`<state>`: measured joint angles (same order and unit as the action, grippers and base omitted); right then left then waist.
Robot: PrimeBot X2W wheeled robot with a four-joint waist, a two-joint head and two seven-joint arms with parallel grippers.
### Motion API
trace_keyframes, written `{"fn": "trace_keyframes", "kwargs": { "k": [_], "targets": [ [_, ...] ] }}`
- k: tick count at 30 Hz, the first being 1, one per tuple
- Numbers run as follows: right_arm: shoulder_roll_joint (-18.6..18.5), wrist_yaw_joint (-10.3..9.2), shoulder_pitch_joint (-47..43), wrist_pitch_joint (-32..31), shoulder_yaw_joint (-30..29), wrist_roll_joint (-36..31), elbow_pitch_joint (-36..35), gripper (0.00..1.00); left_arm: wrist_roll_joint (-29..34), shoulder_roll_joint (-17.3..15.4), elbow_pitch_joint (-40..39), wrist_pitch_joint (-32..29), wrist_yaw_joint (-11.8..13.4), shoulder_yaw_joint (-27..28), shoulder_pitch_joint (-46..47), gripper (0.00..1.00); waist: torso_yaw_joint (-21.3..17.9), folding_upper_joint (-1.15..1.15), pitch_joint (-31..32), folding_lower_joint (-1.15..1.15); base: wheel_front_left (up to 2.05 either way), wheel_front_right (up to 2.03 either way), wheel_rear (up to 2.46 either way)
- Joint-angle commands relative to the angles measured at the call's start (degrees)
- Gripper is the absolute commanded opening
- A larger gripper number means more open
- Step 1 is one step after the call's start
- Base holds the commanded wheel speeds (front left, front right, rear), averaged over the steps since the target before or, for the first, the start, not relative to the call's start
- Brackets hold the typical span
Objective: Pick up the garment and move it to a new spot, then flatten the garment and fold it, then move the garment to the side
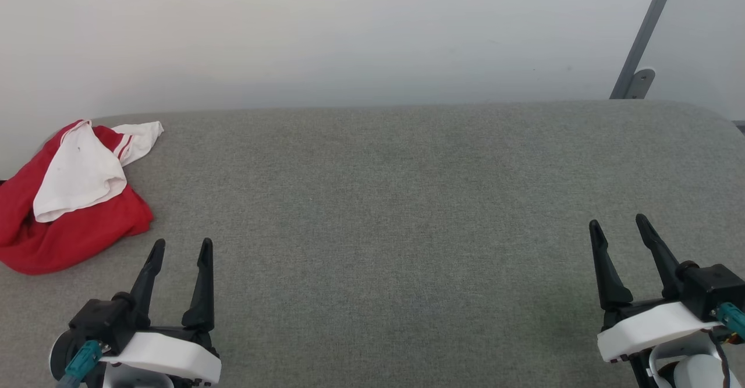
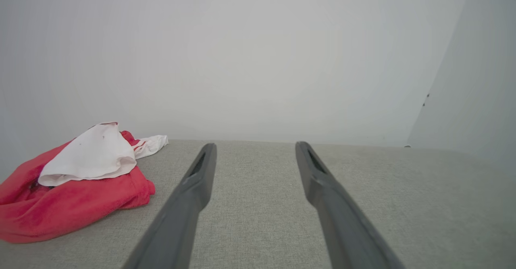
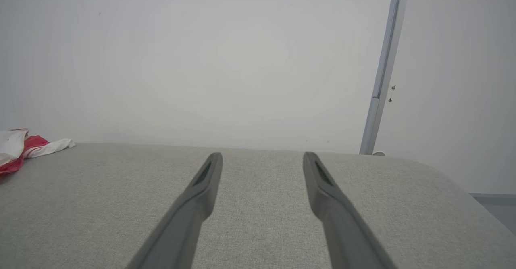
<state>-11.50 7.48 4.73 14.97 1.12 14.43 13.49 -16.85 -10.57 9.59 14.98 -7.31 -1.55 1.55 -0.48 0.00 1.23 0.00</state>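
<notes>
1. Grippers first: left gripper (image 1: 183, 242) sits lower left in my head cam, fingers spread wide, nothing btw them, tips pointing away from me over bare fabric.
2. Then right gripper (image 1: 617, 220), lower right: jaws apart too, empty, fingers leaning a bit left in the head cam.
3. Neither one touches the surface.
4. Task item, the garment (image 1: 87, 231): red jersey tee w/ white sleeves, crumpled in a heap at the far-left edge of the table. It's just ahead and left of the left gripper, not touching it.
5. One white sleeve is flopped over the red body; the other, w/ red stripe trim, pokes out toward the wall.
6. Left wrist cam has the heap left of its fingers. Right wrist cam catches a sliver at its left edge, well apart.
7. Table (image 1: 378, 202): grey woven fabric top, rounded far-right corner.
8. Behind it, a plain white wall (image 1: 349, 39); grey metal post (image 1: 643, 39) at upper right, bracket at its foot.
</notes>
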Motion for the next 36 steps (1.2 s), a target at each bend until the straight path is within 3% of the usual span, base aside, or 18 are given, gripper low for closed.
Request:
{"fn": "trace_keyframes", "kwargs": {
  "k": [1,20,36],
  "targets": [
    [-0.1,0.02,0.0,0.3,-0.1,-0.5,-0.2,1.00,0.2,-0.1,0.1,0.3,-0.2,0.1,-0.5,1.00,0.0,0.00,-0.1,0.00,0.00,0.00,0.00],
    [-0.1,0.02,-1.4,0.3,-0.8,-0.7,-1.3,1.00,-2.9,-0.4,2.2,0.3,-0.2,0.8,-0.1,1.00,1.7,0.00,0.0,0.00,0.00,0.00,0.00],
    [0.1,0.02,-0.7,0.3,6.0,1.6,-0.7,1.00,-3.7,-0.8,4.5,0.3,-0.2,4.1,-0.7,1.00,14.2,0.00,3.1,0.00,0.00,0.00,0.00]
  ]
}}
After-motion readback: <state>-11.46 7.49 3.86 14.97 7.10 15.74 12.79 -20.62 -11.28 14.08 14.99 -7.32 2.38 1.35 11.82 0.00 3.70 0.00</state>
